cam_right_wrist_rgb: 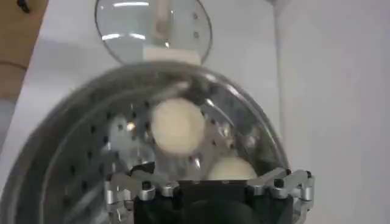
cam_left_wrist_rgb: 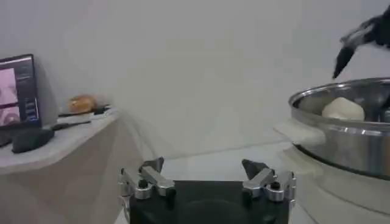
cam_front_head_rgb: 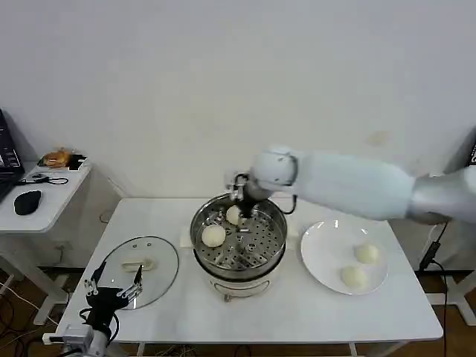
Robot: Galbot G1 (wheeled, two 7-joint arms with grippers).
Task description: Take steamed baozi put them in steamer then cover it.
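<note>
The steamer (cam_front_head_rgb: 199, 251) stands mid-table, and two steamed baozi lie on its perforated tray, one at the left (cam_front_head_rgb: 213, 235) and one toward the far rim (cam_front_head_rgb: 233, 215). My right gripper (cam_front_head_rgb: 242, 198) hangs open just over that far baozi (cam_right_wrist_rgb: 231, 170), next to the other one (cam_right_wrist_rgb: 177, 123). Two more baozi (cam_front_head_rgb: 367, 253) (cam_front_head_rgb: 353, 277) rest on the white plate (cam_front_head_rgb: 326, 249) to the right. The cover (cam_front_head_rgb: 139, 260), a glass lid with a beige handle, lies flat on the table at the left. My left gripper (cam_front_head_rgb: 113, 285) waits open near the lid's front edge, holding nothing.
A low white side table (cam_front_head_rgb: 52, 204) at the far left carries a black mouse (cam_front_head_rgb: 27, 201) and an orange item (cam_front_head_rgb: 56, 158). The white wall runs close behind the work table. Bare tabletop lies in front of the steamer and plate.
</note>
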